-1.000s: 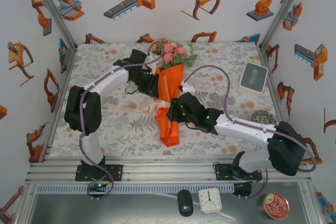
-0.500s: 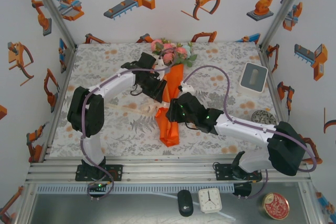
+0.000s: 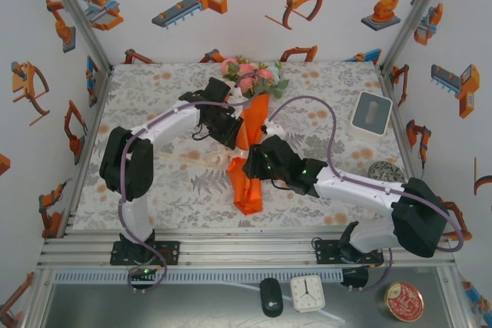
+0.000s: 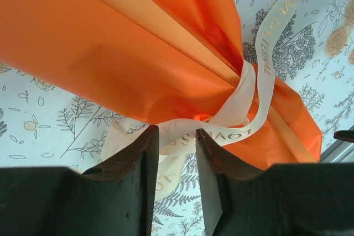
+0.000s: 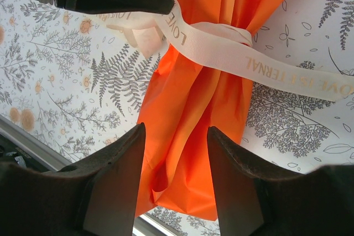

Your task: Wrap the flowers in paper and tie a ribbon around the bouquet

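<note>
Where the bouquet [image 3: 247, 190] lies on the table [image 3: 154, 182], long axis far to near with the flowers [image 3: 250, 76] at the far end, the left gripper [image 4: 177, 132] is set at its left flank, jaws partly open, a ribbon [image 4: 260, 75] strand crossing the gap; a firm grip cannot be confirmed. The ribbon's crossing lies just ahead of these jaws, cinching the creased orange paper [image 4: 110, 53]. The right gripper [image 5: 177, 131] is held half open over the lower cone, nothing clamped.
</note>
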`<state>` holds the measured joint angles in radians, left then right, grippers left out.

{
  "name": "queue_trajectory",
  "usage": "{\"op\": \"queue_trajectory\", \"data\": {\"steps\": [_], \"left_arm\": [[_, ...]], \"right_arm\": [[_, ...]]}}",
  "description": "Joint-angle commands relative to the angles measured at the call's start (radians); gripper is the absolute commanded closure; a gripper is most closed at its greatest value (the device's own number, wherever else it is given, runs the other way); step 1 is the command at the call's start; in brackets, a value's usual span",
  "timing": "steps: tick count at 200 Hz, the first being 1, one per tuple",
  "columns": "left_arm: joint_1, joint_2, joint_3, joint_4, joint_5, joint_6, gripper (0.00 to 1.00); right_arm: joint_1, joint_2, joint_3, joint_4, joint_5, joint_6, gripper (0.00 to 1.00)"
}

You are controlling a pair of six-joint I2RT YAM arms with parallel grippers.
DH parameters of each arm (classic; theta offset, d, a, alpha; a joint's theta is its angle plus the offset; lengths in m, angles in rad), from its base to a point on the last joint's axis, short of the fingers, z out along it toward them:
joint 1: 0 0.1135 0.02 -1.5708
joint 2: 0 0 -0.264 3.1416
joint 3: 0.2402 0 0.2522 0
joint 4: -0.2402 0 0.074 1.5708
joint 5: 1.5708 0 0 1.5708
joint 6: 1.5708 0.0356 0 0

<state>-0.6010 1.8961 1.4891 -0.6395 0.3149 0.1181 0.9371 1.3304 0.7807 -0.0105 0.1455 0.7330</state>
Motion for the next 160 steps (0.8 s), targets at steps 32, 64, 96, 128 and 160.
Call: {"op": "queue_trajectory", "data": {"steps": [32, 64, 96, 128, 160], "left_arm": [[0.005, 0.039, 0.016, -0.022, -0.025, 0.022, 0.72], [0.004, 0.055, 0.03, -0.017, -0.077, -0.013, 0.83], [0.004, 0.026, 0.025, 0.004, -0.047, -0.106, 0.91], [0.004, 0.017, 0.013, 0.018, -0.031, -0.177, 0.92], [0.02, 0.037, 0.03, -0.004, -0.068, -0.214, 0.94]], "right_arm": [[-0.003, -0.011, 0.008, 0.015, -0.002, -0.003, 0.54], [-0.003, -0.004, 0.014, 0.016, -0.011, -0.006, 0.53], [0.01, -0.001, 0.073, -0.023, -0.017, 0.042, 0.54], [0.1, 0.091, 0.182, -0.093, 0.09, 0.343, 0.59], [0.155, 0.277, 0.373, -0.22, 0.172, 0.68, 0.56]]}}
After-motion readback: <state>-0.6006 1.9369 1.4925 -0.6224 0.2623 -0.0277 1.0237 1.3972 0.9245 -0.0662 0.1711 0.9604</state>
